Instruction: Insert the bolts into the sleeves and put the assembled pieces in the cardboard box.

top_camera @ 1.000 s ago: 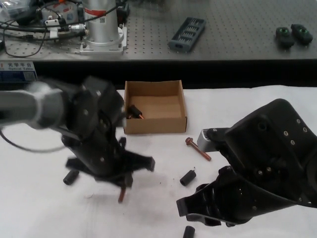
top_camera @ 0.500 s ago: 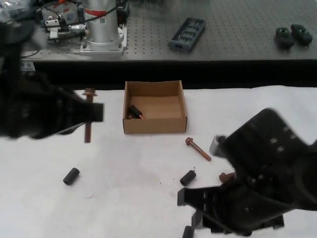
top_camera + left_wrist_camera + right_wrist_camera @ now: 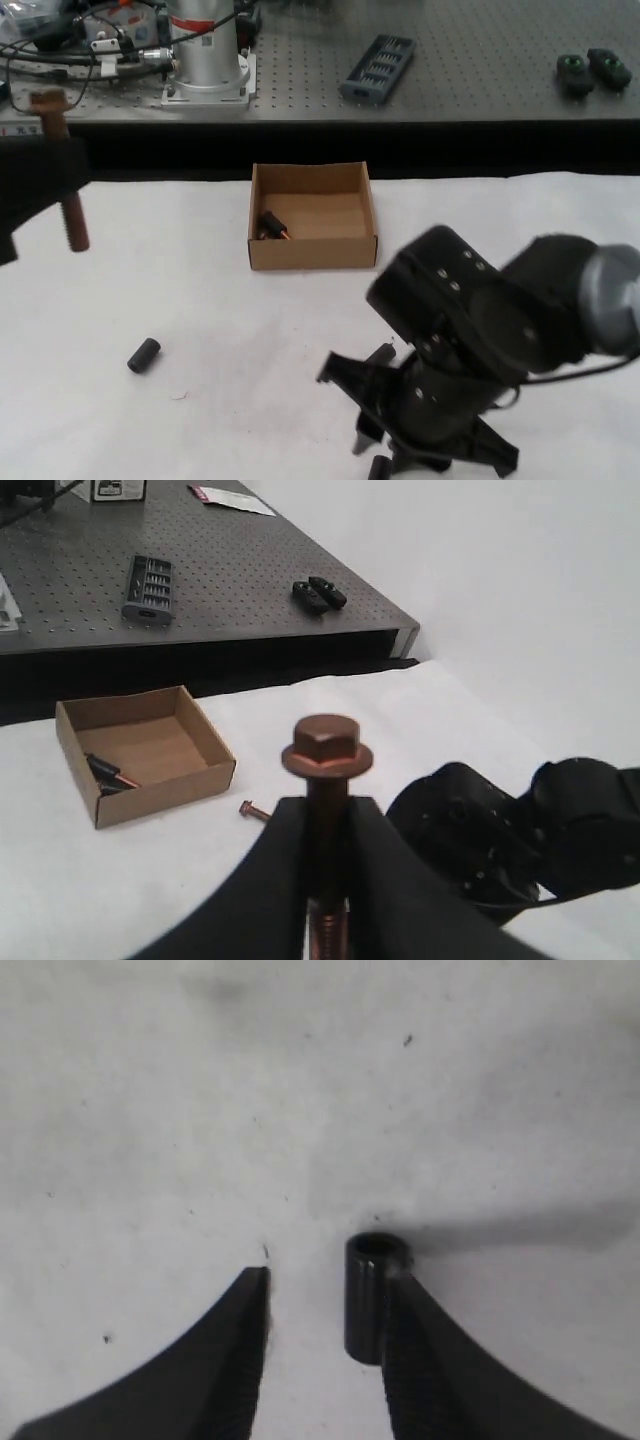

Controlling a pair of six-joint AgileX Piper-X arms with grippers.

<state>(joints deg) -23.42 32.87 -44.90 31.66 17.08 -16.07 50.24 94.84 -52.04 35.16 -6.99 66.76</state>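
My left gripper [image 3: 327, 825] is shut on a copper bolt [image 3: 325, 770], held upright with its head up; in the high view the bolt [image 3: 62, 175] hangs at the far left, well above the cloth. My right gripper [image 3: 328, 1280] is open and low over the cloth, with a black sleeve [image 3: 373, 1295] between its fingers, close against one finger [image 3: 420, 1360]. That sleeve [image 3: 380, 467] lies near the front edge. The cardboard box [image 3: 312, 252] holds one assembled piece [image 3: 272, 226]. Another sleeve [image 3: 143, 354] lies left of centre, and a third [image 3: 381, 352] peeks out by the right arm.
A loose bolt [image 3: 250, 808] lies on the white cloth near the box [image 3: 170, 785]. Behind the cloth, the perforated bench carries a grey ribbed holder [image 3: 378, 65], a metal column base [image 3: 205, 60] and two black parts [image 3: 592, 70].
My left gripper has lifted the bolt off the cloth and swung it up and to the left. The right arm has moved down over the front sleeve.
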